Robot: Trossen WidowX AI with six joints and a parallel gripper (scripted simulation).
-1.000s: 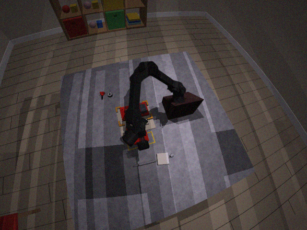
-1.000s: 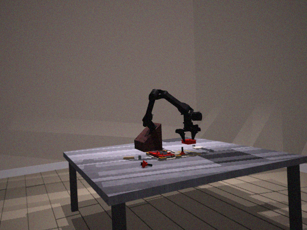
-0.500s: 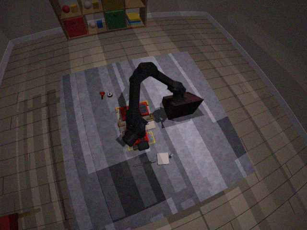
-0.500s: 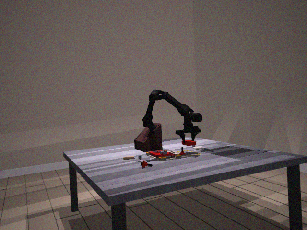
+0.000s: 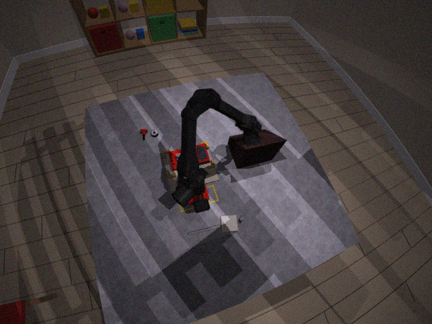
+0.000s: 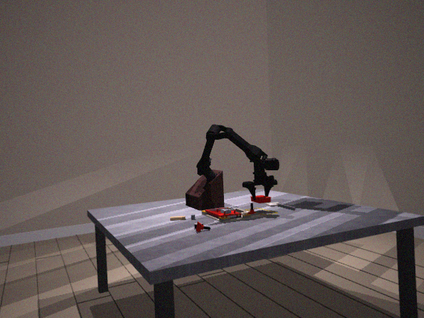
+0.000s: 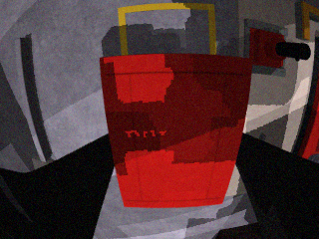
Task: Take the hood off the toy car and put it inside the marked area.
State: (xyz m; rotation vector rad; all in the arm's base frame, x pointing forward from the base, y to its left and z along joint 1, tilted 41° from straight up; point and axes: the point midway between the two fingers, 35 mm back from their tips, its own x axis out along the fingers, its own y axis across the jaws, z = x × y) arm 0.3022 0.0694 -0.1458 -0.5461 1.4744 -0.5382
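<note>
The red hood [image 6: 261, 199] [image 7: 174, 144] is held level a little above the table [image 6: 164, 254]. My gripper [image 6: 260, 197] [image 7: 175, 139] points down and is shut on the hood, one black finger at each side. The marked area's yellow outline [image 5: 215, 193] [image 7: 123, 37] shows past the hood's far edge in the wrist view; the hood and arm hide part of it. The toy car [image 5: 202, 153] [image 6: 218, 213], red and pale, lies beside the area inside orange-yellow corner marks, partly behind the arm in the top view.
A red piece with a black post [image 6: 251, 209] [image 7: 266, 48] stands near the car's front. A white square block [image 5: 229, 225] and a thin dark rod [image 5: 204, 230] lie nearby. A red-black piece [image 5: 143, 132] [image 6: 199, 226] and a grey ring [image 5: 154, 133] lie farther off.
</note>
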